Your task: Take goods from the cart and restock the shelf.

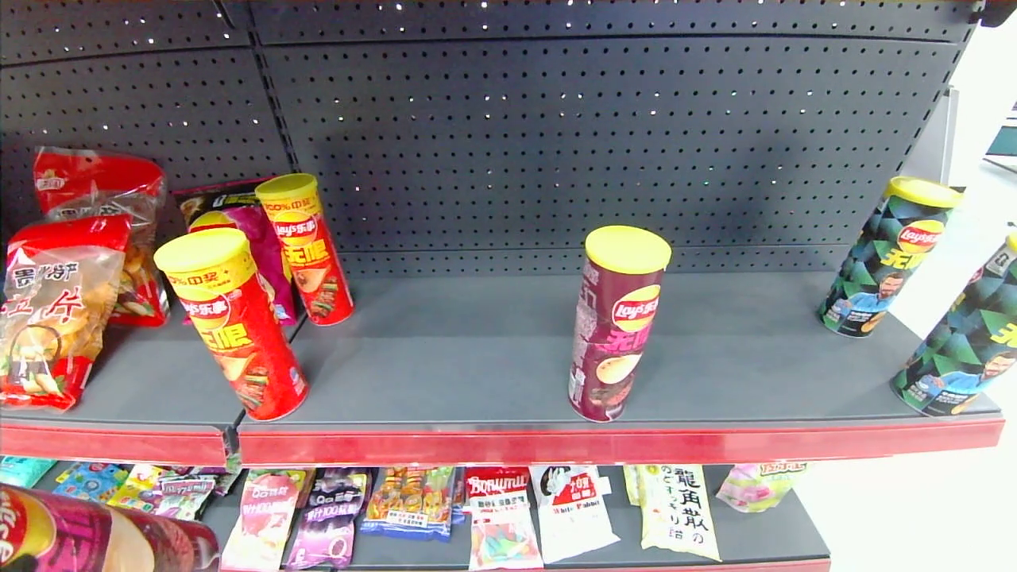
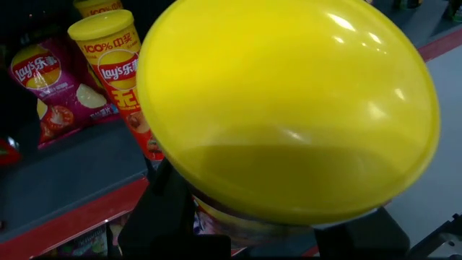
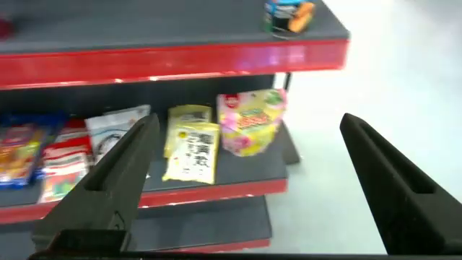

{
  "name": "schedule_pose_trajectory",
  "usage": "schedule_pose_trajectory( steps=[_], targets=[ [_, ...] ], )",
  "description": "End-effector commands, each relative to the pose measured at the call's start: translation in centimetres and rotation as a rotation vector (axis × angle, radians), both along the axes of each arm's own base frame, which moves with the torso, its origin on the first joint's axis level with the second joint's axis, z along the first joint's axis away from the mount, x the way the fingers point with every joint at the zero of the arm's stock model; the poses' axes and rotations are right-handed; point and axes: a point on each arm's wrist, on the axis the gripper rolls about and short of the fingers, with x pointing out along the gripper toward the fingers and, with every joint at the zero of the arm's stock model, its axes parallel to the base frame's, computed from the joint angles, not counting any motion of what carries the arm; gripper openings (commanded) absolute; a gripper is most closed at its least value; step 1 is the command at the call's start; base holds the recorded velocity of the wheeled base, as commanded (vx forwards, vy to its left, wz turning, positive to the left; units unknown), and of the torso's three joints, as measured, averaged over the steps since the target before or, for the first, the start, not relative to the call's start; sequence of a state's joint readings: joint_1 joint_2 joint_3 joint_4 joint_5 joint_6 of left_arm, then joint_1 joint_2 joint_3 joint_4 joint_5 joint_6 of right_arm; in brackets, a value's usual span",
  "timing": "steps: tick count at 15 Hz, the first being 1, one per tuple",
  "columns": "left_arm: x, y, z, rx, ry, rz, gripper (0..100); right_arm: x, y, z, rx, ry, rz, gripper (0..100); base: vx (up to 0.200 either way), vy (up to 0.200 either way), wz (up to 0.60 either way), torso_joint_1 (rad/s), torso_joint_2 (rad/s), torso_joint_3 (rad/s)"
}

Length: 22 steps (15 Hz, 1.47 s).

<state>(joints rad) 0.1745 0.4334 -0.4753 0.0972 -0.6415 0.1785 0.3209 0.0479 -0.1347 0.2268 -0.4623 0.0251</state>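
Left hand [image 2: 261, 232] closed round yellow-lidded maroon cardboard crisp tube [image 2: 289, 108], at seven o'clock from red-edged grey shelf [image 1: 477, 357]; right hand [image 3: 245, 180] spread wide, empty.

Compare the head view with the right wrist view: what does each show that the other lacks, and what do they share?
Head view alone: the pegboard back, the red cans, the maroon can standing mid-shelf, the snack bags at the left, and the held can in the lower left corner.
Right wrist view alone: the right gripper, open, and the pale floor.
Shared: the red shelf edge, a dark patterned can at the shelf's right end, and the lower-shelf packets.
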Motion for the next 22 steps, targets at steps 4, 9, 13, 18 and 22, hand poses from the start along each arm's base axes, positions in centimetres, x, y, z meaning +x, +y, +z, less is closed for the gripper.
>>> schedule_pose_trajectory(
  steps=[4,9,13,18,22],
  targets=[
    [0.3,0.1,0.3,-0.004,0.009,0.002,0,2.3,0.9,1.8,-0.039,0.11,-0.374,100,0.0,0.0,0.0,0.0,0.0,0.0],
    [0.3,0.1,0.3,-0.004,0.008,0.002,0,1.0,2.1,-0.6,-0.014,-0.03,0.005,100,0.0,0.0,0.0,0.0,0.0,0.0],
    [0.1,0.0,0.7,-0.001,-0.011,0.002,0,1.3,2.3,-0.6,-0.071,-0.087,0.107,100,0.0,0.0,0.0,0.0,0.0,0.0],
    [-0.1,0.0,1.1,0.003,-0.03,0.01,0,1.3,2.2,-0.7,-0.029,-0.084,0.095,100,0.0,0.0,0.0,0.0,0.0,0.0],
    [-0.5,-0.1,1.1,0.006,-0.047,0.01,0,0.7,2.2,-1.3,-0.032,-0.108,0.225,100,0.0,0.0,0.0,0.0,0.0,0.0]
  ],
)
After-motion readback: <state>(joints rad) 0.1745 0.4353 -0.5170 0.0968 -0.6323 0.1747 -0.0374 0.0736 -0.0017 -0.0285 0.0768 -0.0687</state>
